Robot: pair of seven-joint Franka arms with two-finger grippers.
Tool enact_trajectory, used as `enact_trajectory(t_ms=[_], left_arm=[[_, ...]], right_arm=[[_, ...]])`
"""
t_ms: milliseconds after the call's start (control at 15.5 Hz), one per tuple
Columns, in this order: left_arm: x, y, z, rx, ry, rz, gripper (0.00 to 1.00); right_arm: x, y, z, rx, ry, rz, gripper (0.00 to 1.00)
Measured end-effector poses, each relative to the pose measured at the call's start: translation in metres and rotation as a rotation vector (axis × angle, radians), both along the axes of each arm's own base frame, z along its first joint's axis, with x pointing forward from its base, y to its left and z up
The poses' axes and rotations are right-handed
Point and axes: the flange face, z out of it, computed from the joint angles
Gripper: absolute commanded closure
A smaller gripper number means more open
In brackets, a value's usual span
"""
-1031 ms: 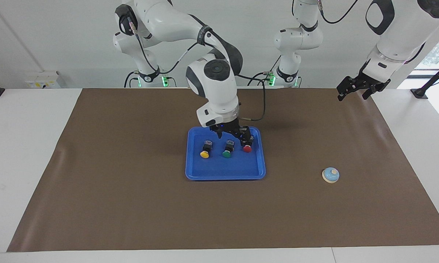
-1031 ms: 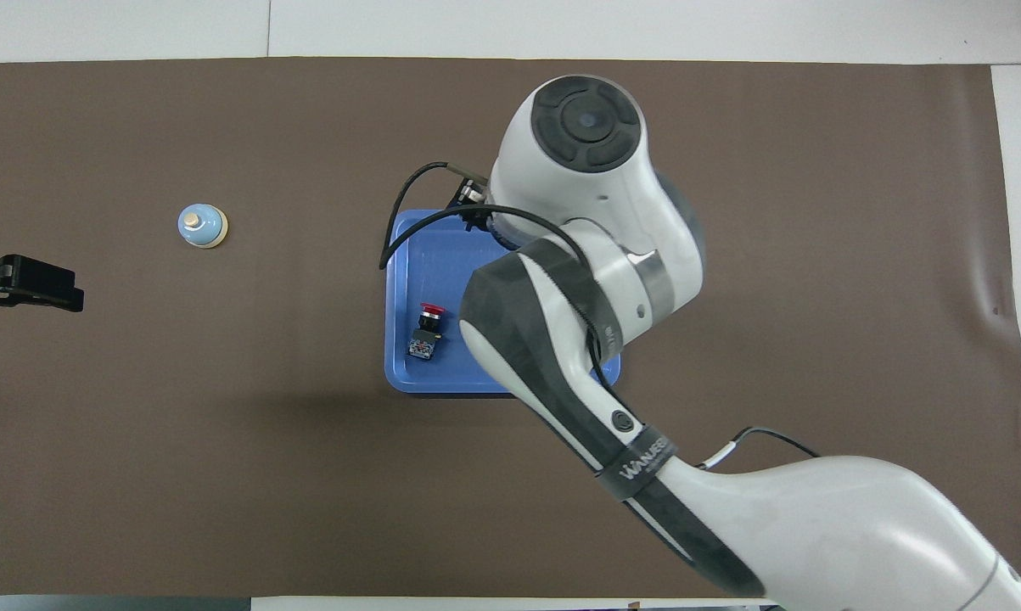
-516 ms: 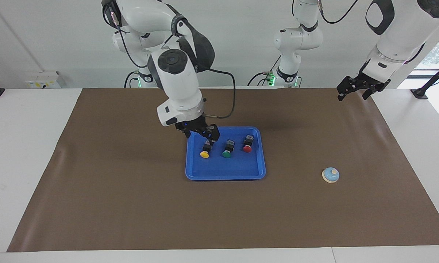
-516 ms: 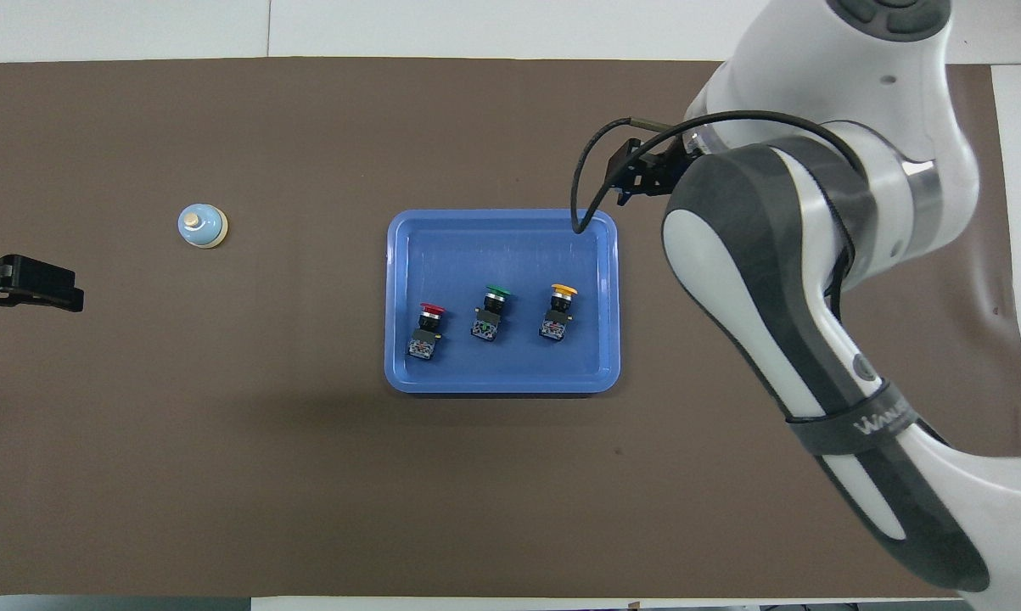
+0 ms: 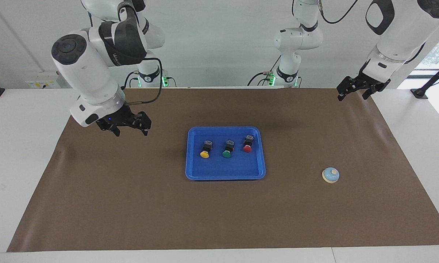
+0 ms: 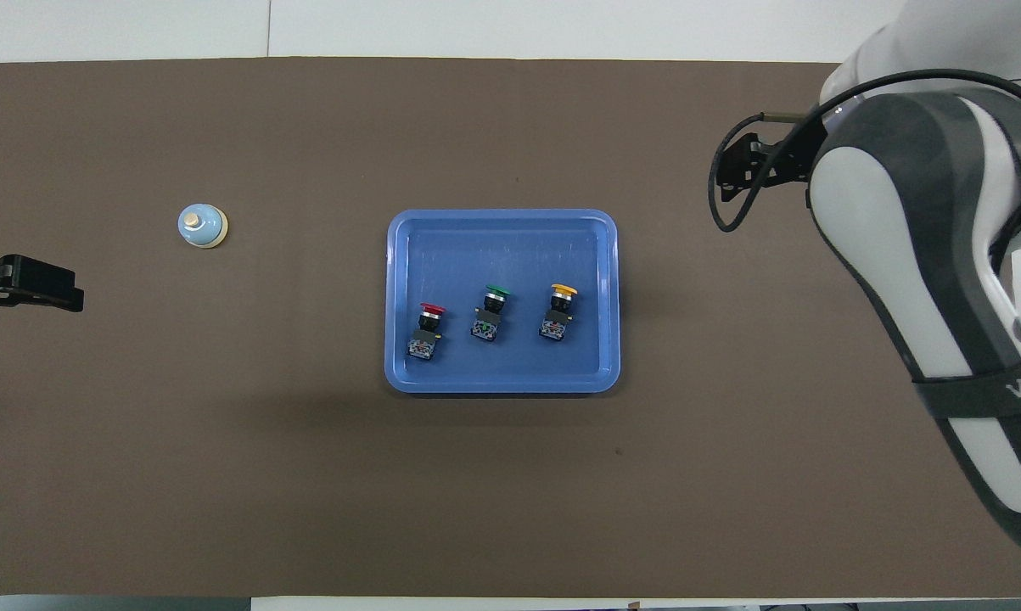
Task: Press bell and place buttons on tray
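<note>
The blue tray (image 5: 224, 171) (image 6: 502, 246) lies mid-mat. In it, side by side in a row, lie three buttons: yellow (image 5: 205, 149) (image 6: 558, 310), green (image 5: 227, 149) (image 6: 490, 312) and red (image 5: 247, 144) (image 6: 428, 329). The light-blue bell (image 5: 330, 175) (image 6: 202, 226) stands alone on the mat toward the left arm's end. My right gripper (image 5: 131, 132) (image 6: 752, 165) hangs open and empty over bare mat, beside the tray toward the right arm's end. Over the mat's corner at the left arm's end, my left gripper (image 5: 352, 98) (image 6: 69, 293) waits open and empty.
A brown mat (image 5: 131, 201) covers most of the white table (image 5: 22, 146). A small pale box (image 5: 42, 79) sits at the table's edge near the right arm's base. A black mount (image 5: 420, 93) stands at the left arm's end.
My right arm has swung away from over the tray toward its own end of the table, uncovering all three buttons. The left arm, bell and tray have not moved.
</note>
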Motion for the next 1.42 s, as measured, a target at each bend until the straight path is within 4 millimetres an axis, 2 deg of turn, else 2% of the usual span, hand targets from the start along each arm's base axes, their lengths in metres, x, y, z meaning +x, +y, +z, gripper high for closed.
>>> enact_trajectory(t_ms=[64, 129, 193, 322, 451, 580, 773, 902, 967, 1096, 1418], left_arm=[[0.002, -0.002, 0.000, 0.000, -0.014, -0.004, 0.52], [0.005, -0.004, -0.002, 0.000, -0.041, -0.008, 0.96], [0.009, -0.005, -0.007, 0.000, -0.060, -0.010, 1.00], [0.016, -0.005, -0.028, -0.001, -0.071, -0.010, 1.00], [0.034, -0.004, -0.060, -0.001, -0.081, -0.007, 1.00], [0.060, -0.003, -0.101, -0.002, -0.104, -0.005, 1.00], [0.099, -0.005, -0.177, -0.004, -0.146, -0.008, 1.00], [0.117, -0.008, -0.224, -0.006, -0.142, -0.012, 1.00], [0.126, -0.009, -0.240, -0.006, -0.138, -0.014, 1.00], [0.138, -0.009, -0.253, -0.006, -0.134, -0.013, 1.00], [0.144, -0.007, -0.248, -0.005, -0.152, -0.010, 1.00]], right_arm=[[-0.012, -0.006, 0.010, -0.005, -0.006, 0.012, 0.00], [-0.027, -0.010, 0.021, -0.010, -0.013, 0.019, 0.00], [-0.044, -0.013, 0.032, -0.017, -0.014, 0.020, 0.00], [-0.077, -0.023, 0.049, -0.030, 0.009, 0.025, 0.00], [-0.093, -0.035, 0.053, -0.032, 0.023, 0.036, 0.00], [-0.093, -0.042, 0.047, -0.031, 0.026, 0.035, 0.00], [-0.089, -0.045, 0.041, -0.031, 0.027, 0.032, 0.00], [-0.089, -0.045, 0.041, -0.031, 0.027, 0.032, 0.00], [-0.089, -0.045, 0.040, -0.031, 0.027, 0.032, 0.00], [-0.089, -0.045, 0.041, -0.032, 0.027, 0.032, 0.00], [-0.089, -0.046, 0.041, -0.046, 0.026, 0.032, 0.00]])
